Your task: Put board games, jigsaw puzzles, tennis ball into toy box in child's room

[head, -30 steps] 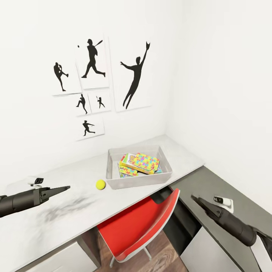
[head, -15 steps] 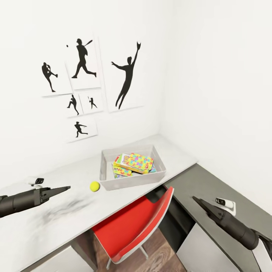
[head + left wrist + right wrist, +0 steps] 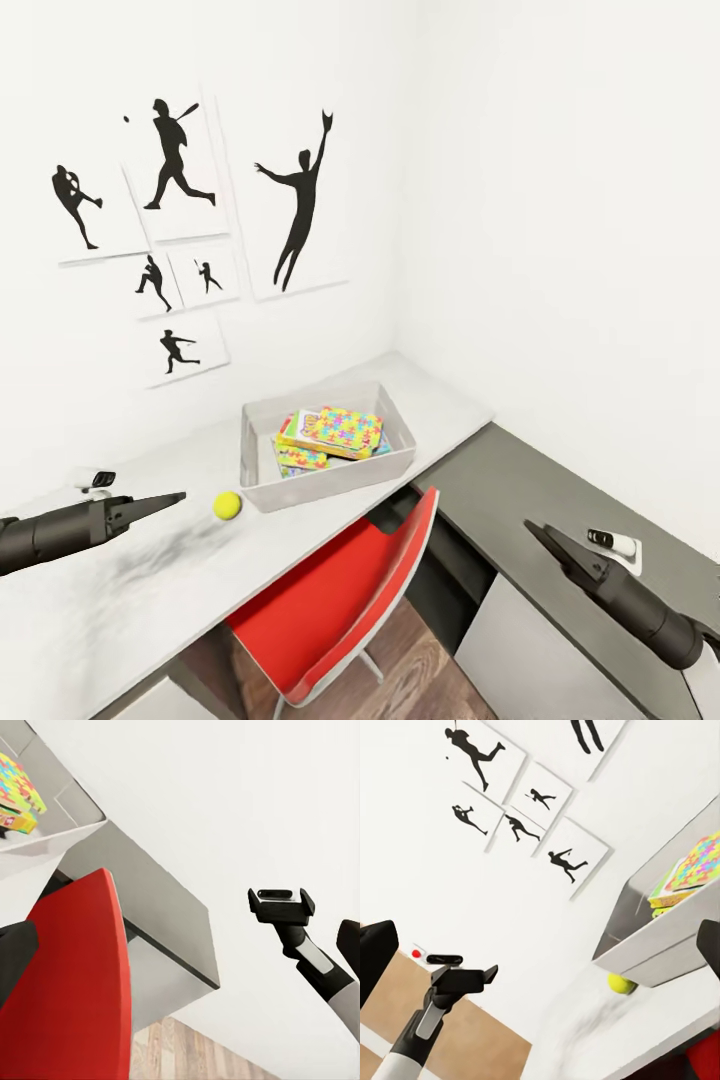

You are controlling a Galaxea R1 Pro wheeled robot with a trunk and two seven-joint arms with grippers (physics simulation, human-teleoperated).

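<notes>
The light-grey toy box (image 3: pixel 330 485) stands on the pale table (image 3: pixel 110 600) by the room's corner. A mosaic jigsaw puzzle (image 3: pixel 342 430) lies on top inside it, over a second mosaic box (image 3: pixel 300 458) and other flat boxes that are mostly hidden. The tennis ball (image 3: pixel 227 505) rests on the table just outside the box's near-left corner; it also shows under the box's edge (image 3: pixel 620 982). My left gripper (image 3: pixel 170 498) hovers over the table left of the ball, open and holding nothing. My right gripper (image 3: pixel 540 530) hangs open over the lower cabinet. The bed is out of view.
A red chair (image 3: pixel 340 590) is tucked under the table in front of the toy box. A lower dark-grey-topped cabinet (image 3: pixel 540 480) runs along the right wall. Baseball silhouette pictures (image 3: pixel 300 200) hang above the table. Wood floor (image 3: pixel 420 670) shows below the chair.
The whole picture has slid left as the camera turned right. Ball, toy box and its contents keep their places on the table; both grippers stay open and empty.
</notes>
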